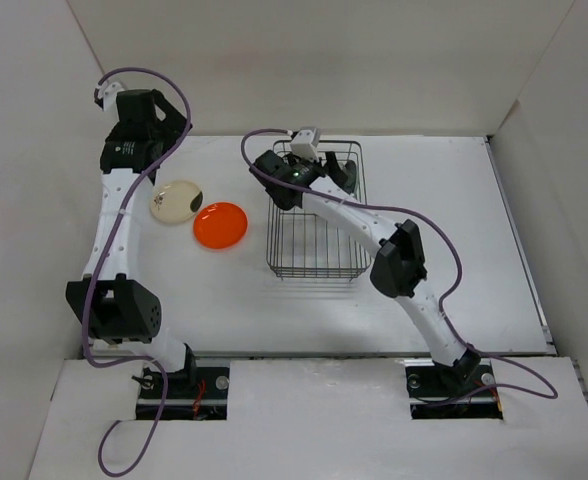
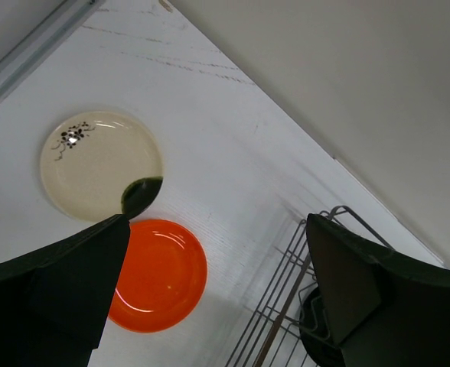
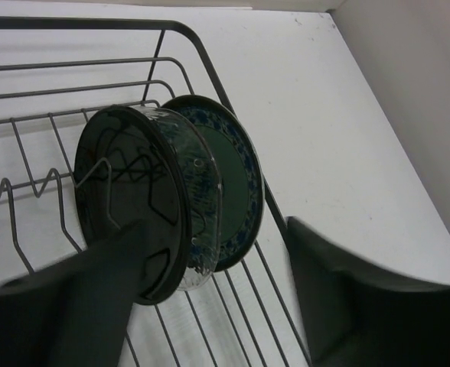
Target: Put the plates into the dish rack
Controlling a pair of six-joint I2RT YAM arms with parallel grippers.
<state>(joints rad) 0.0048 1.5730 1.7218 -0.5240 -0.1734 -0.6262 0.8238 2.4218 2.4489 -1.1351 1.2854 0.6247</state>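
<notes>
Orange plate [image 1: 220,224] and cream plate [image 1: 175,200] lie flat left of centre, top view: stiff, glossy, probably slippery, breakable; pinch the rim. Left gripper [image 2: 217,252] hangs wide open, empty; right gripper [image 3: 216,225] gapes empty at the dish rack [image 1: 314,272].

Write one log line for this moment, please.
rack: black plate, blue-green plate upright | table: cream plate, orange plate | left end effector: open, above table | right end effector: open, at rack

I'm over a white table [image 1: 224,300], faint grey scuffs [image 2: 202,67] on it, boxed in by plain white walls [image 1: 304,60] at the far end and both sides, light soft and even.
</notes>
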